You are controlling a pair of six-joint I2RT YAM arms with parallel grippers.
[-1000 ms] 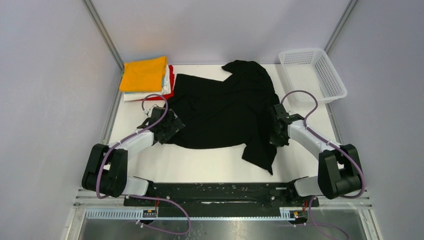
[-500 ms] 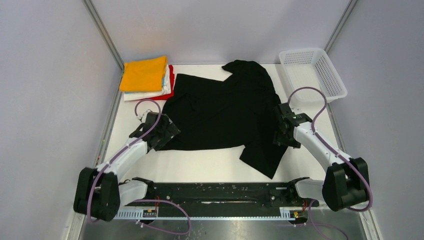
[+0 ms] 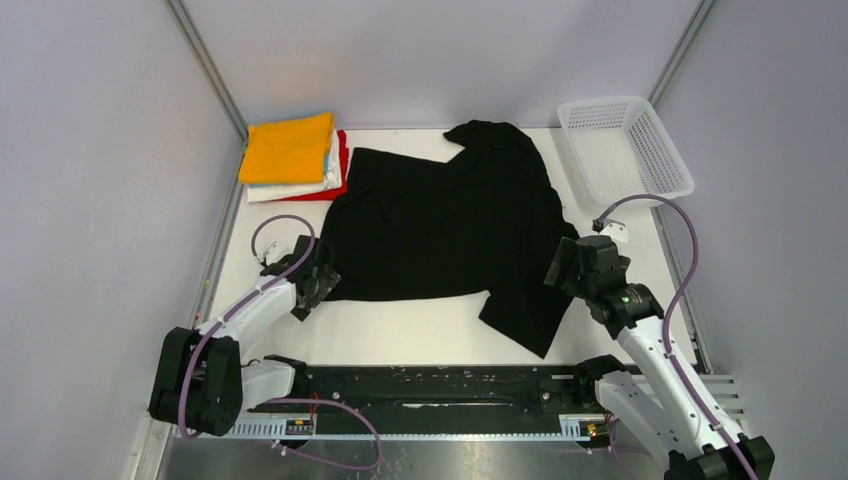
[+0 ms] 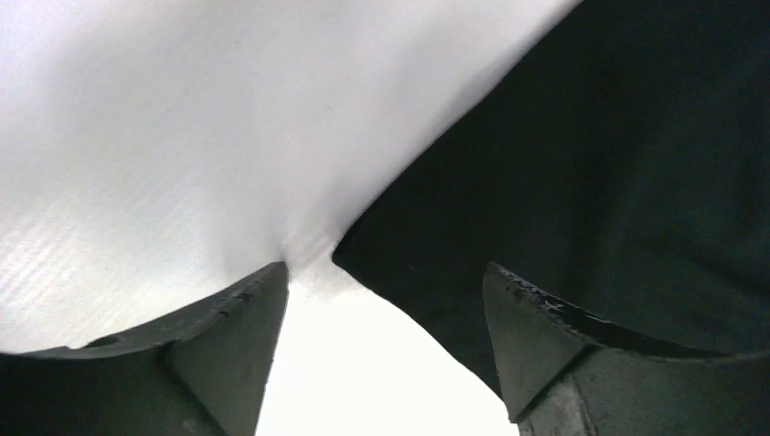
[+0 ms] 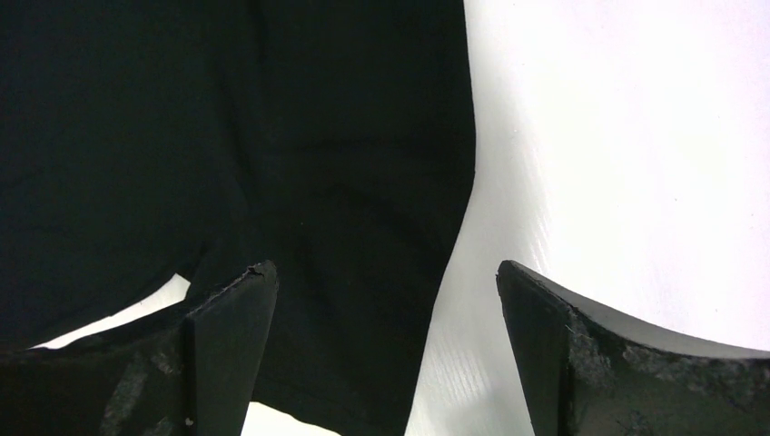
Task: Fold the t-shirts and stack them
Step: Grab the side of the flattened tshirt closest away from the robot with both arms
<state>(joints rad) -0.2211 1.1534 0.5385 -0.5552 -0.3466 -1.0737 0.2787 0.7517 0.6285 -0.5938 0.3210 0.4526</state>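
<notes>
A large black t-shirt lies spread and rumpled across the middle of the table. At the back left is a stack of folded t-shirts with an orange-yellow one on top and a red edge underneath. My left gripper is low at the black shirt's near-left corner. In the left wrist view its jaws are open, with the cloth's corner between them, ungripped. My right gripper hovers over the shirt's right edge. Its jaws are open above the black cloth, holding nothing.
A white plastic mesh basket stands at the back right corner. Metal frame posts and grey walls close in the table on the left, right and back. Bare white tabletop runs between the shirt and the arm bases.
The right gripper opened, let go of the black shirt and rose almost straight up. The left arm pulled back to the shirt's near-left corner, its jaws a little narrower.
</notes>
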